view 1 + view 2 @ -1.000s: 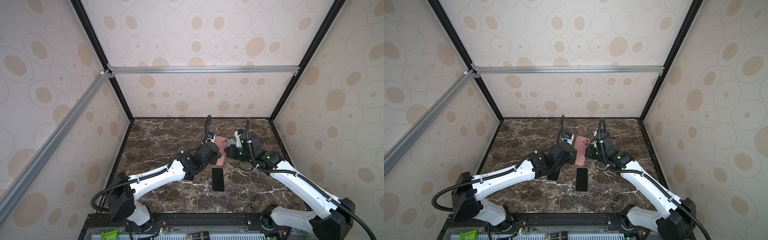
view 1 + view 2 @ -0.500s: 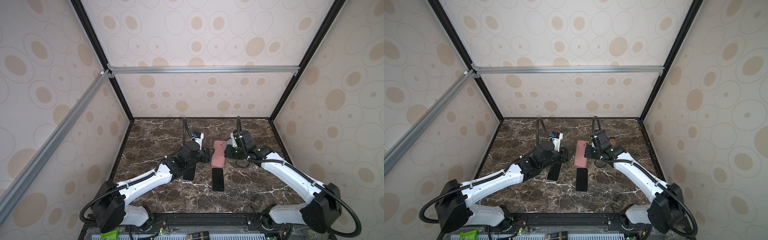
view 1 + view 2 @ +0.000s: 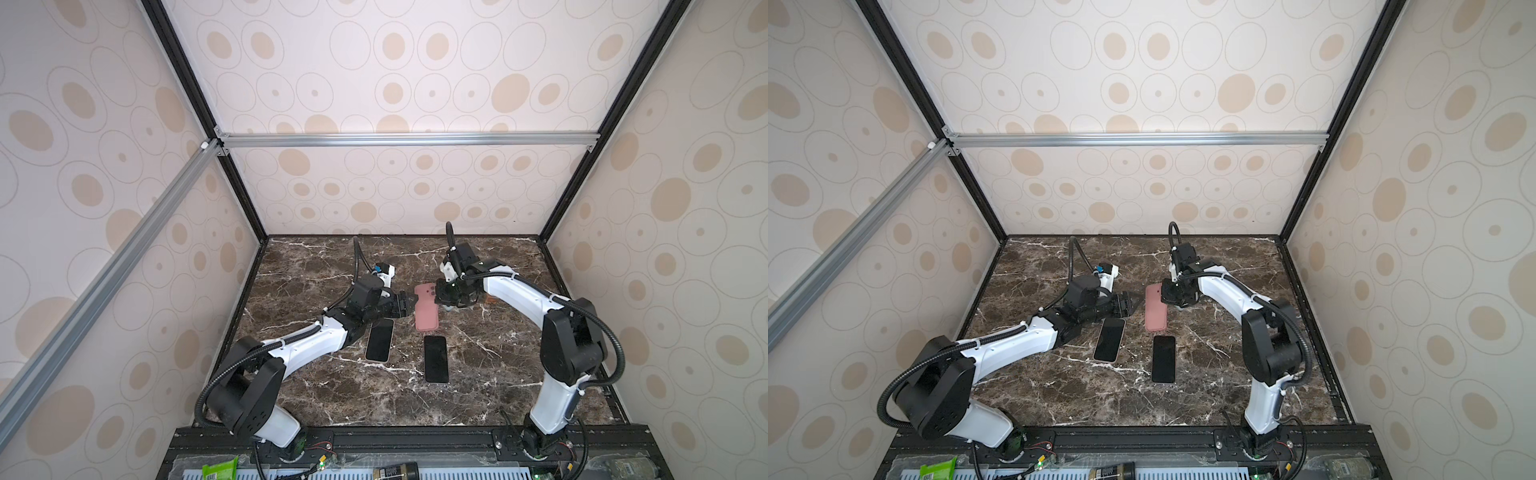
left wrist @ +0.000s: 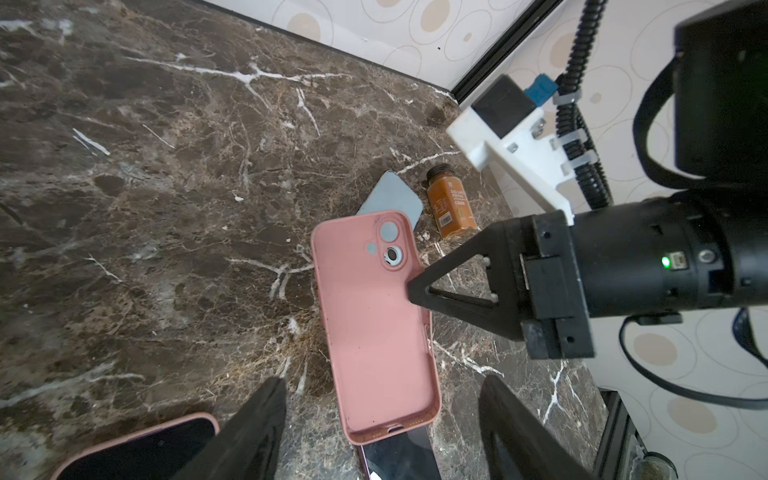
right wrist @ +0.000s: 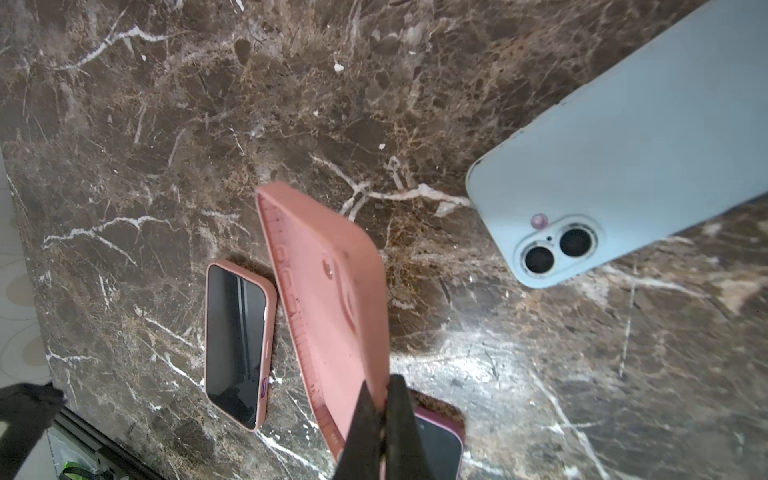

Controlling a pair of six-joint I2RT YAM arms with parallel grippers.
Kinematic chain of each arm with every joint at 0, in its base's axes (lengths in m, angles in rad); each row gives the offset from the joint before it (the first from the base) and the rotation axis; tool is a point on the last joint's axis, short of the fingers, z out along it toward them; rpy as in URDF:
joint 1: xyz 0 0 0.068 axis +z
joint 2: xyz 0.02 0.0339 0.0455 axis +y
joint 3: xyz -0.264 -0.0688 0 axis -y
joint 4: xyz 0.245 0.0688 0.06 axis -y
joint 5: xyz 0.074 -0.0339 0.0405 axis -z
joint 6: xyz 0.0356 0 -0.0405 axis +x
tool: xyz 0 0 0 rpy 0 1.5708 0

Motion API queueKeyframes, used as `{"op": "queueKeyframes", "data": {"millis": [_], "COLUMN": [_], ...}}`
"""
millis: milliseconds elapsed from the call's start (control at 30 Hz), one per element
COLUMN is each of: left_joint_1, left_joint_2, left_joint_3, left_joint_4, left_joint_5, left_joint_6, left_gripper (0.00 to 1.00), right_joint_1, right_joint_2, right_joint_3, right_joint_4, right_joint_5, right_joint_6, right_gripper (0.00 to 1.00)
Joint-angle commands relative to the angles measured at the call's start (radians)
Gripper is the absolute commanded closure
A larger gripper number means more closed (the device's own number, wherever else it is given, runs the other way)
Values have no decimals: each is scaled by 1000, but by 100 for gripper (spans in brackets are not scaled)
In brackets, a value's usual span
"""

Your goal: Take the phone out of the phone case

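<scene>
While the right gripper (image 3: pixel 436 296) is pressed together on one long edge of an empty pink phone case (image 3: pixel 426 309), the case hangs tilted over the middle of a dark marble tabletop (image 3: pixel 332 386), its hollow side facing the left arm. The case's lower end sits over the top of a bare dark phone (image 3: pixel 436 359), which lies flat, screen up, nearer the front edge; whether the two touch cannot be told. The left gripper (image 3: pixel 409 304) is spread wide and holds nothing, its tips just beside the case's upper corner. A second phone in a pink case (image 3: pixel 379 340) lies screen up beside the left arm, apart from the bare one. In the right wrist view, a pale blue phone (image 5: pixel 623 158) lies face down with its twin lenses showing, farther back on the tabletop. In the left wrist view, a small orange bottle (image 4: pixel 451 205) lies on its side next to that blue phone.
</scene>
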State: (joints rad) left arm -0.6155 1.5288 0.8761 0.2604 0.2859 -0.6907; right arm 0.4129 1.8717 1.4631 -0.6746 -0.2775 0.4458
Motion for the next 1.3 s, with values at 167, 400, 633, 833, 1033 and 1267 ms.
{"op": "queueKeyframes", "data": {"millis": [167,400,633,833,1033,1267], "left_joint_1": [22,22,21,22,21,20], "left_joint_2": [71,92,103,110,110,100], "left_joint_3": [78,96,102,97,90,70], "left_joint_4": [47,27,-8,-10,-19,-27], "left_joint_5": [62,63,43,45,41,38], "left_joint_6": [23,30,22,14,15,19], "left_gripper": [27,27,27,27,27,27], "right_joint_1": [-24,-36,-38,-39,-43,-70], "right_joint_2": [170,270,336,361,357,311], "right_joint_3": [146,210,257,281,285,219], "right_joint_4": [-88,-123,-162,-208,-252,-247], "right_joint_5": [-57,-20,35,95,169,231], "right_joint_6": [-52,-61,-64,-82,-109,-106], "right_gripper": [100,100,98,97,97,97]}}
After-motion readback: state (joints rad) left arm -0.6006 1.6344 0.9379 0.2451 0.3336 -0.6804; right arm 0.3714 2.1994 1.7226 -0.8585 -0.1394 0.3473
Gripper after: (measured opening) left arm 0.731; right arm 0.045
